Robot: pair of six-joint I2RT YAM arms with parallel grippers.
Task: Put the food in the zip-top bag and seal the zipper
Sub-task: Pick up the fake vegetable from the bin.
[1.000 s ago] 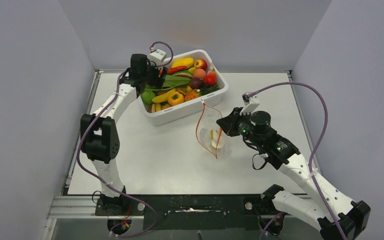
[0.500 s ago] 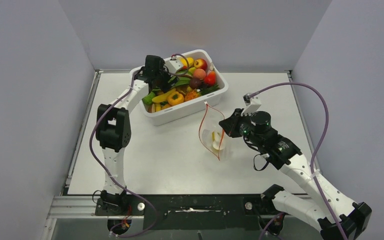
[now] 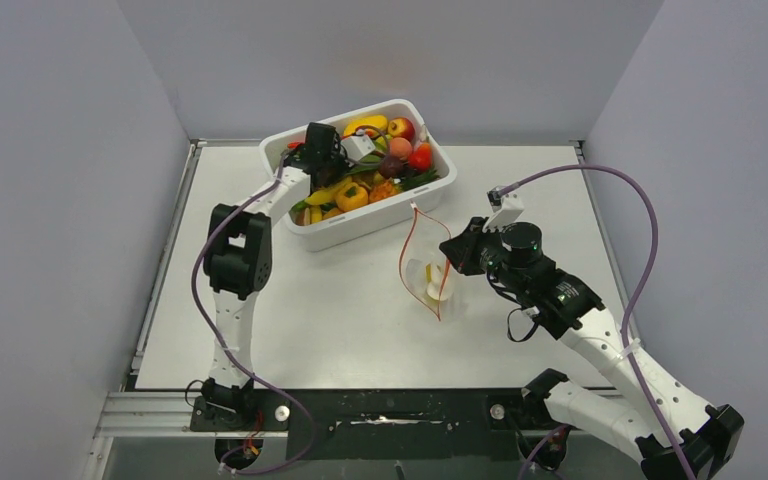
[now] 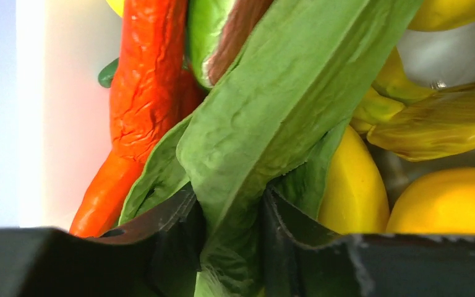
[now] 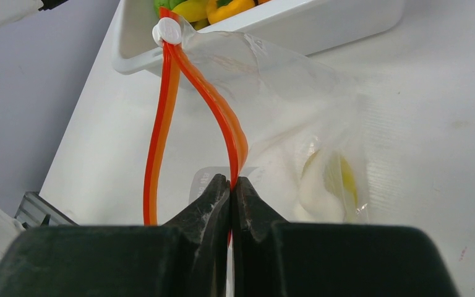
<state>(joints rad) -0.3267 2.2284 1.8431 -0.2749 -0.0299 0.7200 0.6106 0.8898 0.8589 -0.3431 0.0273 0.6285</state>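
Observation:
The food fills a white tub (image 3: 365,226) at the back. My left gripper (image 3: 344,160) reaches down into it; in the left wrist view the gripper (image 4: 229,199) has its jaws pressed on both sides of a long green leaf (image 4: 284,105), beside a red chilli (image 4: 141,93) and yellow pieces (image 4: 352,185). The clear zip-top bag (image 3: 426,275) stands open on the table, a white and yellow food piece (image 5: 325,182) inside. My right gripper (image 3: 452,258) (image 5: 231,180) is shut on the right side of the red-orange zipper (image 5: 221,111), holding the mouth open.
The white zipper slider (image 5: 167,31) sits at the far end of the strip, close to the tub's front wall (image 5: 321,25). Grey walls enclose the table on three sides. A purple cable (image 3: 620,190) loops over the right arm.
My left gripper has moved right and down into the tub, and its jaws have gone from wide apart to closed on the leaf. The right gripper has kept the bag almost still.

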